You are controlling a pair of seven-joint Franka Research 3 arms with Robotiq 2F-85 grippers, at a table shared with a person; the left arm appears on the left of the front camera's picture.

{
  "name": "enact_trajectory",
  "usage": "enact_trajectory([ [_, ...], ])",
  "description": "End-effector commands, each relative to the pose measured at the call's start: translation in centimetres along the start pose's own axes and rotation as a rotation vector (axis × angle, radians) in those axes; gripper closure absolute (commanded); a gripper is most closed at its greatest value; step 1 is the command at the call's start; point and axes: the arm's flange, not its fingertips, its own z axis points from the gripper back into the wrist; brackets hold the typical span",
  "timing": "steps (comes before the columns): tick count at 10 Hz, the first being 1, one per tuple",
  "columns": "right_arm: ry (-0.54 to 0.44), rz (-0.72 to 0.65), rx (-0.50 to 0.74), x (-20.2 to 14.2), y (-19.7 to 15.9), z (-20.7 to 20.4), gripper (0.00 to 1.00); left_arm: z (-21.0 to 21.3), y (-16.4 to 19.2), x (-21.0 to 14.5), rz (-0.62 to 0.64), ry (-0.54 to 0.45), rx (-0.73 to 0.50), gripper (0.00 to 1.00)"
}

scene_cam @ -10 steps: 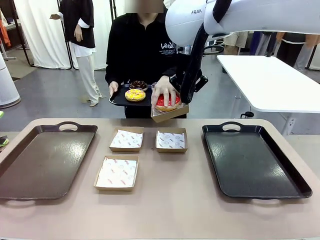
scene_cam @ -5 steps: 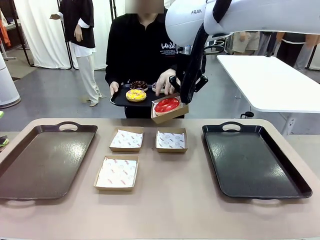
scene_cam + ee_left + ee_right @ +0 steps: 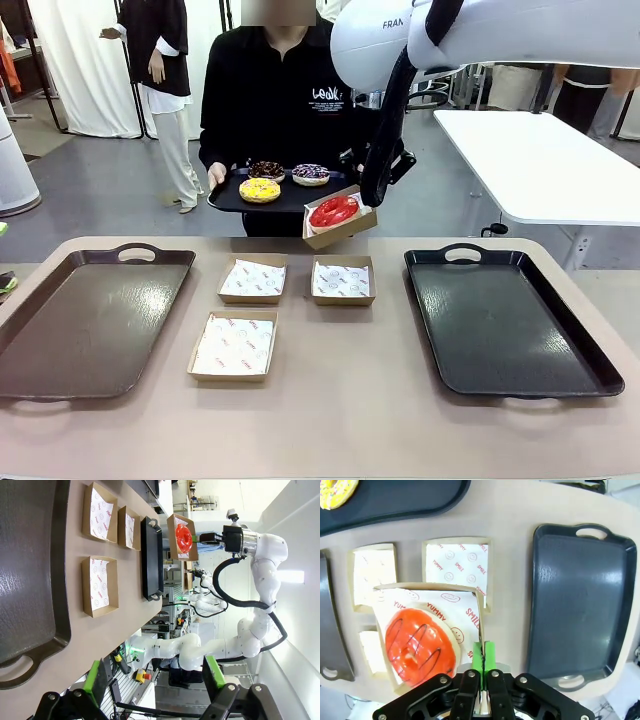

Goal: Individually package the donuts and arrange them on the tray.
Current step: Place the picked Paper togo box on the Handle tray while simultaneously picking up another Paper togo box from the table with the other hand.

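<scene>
We see the right jaws clenched on the wall of a box [image 3: 340,232], which hangs in the air over the far edge of the bench [image 3: 350,420], tilted toward us. In the right wrist view the green pads [image 3: 482,657] pinch the wall of that box [image 3: 435,592] with no gap between them. The red donut [image 3: 334,210] lies inside the box on its printed paper liner; from the wrist it sits just left of the pinched wall [image 3: 420,647].

Just behind the box, a person holds the person's tray [image 3: 225,198], with a hand [image 3: 217,176] on its left end. On it lie the yellow donut [image 3: 259,190], a chocolate donut [image 3: 267,169] behind it, and a light-iced donut [image 3: 310,174] to the right.

On the bench stand three empty boxes: two side by side farther off [image 3: 253,279] [image 3: 342,281] and one nearer at left [image 3: 233,346]. They lie between the left tray [image 3: 90,320] and the right tray [image 3: 510,320].

The left jaws are released, their fingers [image 3: 97,680] wide apart with nothing between them, off to the left of the left tray [image 3: 30,580].
</scene>
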Motion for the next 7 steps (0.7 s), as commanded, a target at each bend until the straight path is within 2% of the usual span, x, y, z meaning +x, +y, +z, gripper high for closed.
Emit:
enact_trajectory([
  [1,-0.04,0.064,-0.003,-1.0,-1.5,0.2,0.99,-0.3,-1.1,-0.8,-0.038,0.035,0.039,0.0],
  [4,-0.026,0.114,0.005,-3.9,-8.4,1.4,0.99,-4.9,-7.1,-0.8,-0.09,0.172,0.288,0.0],
  [5,-0.04,0.097,0.001,-5.1,-10.8,2.0,0.99,-6.8,-9.2,-0.7,-0.099,0.203,0.369,0.0],
  [7,-0.068,0.167,-0.032,-7.7,-15.5,2.2,0.99,-10.4,-13.1,-0.6,-0.134,0.242,0.526,0.0],
])
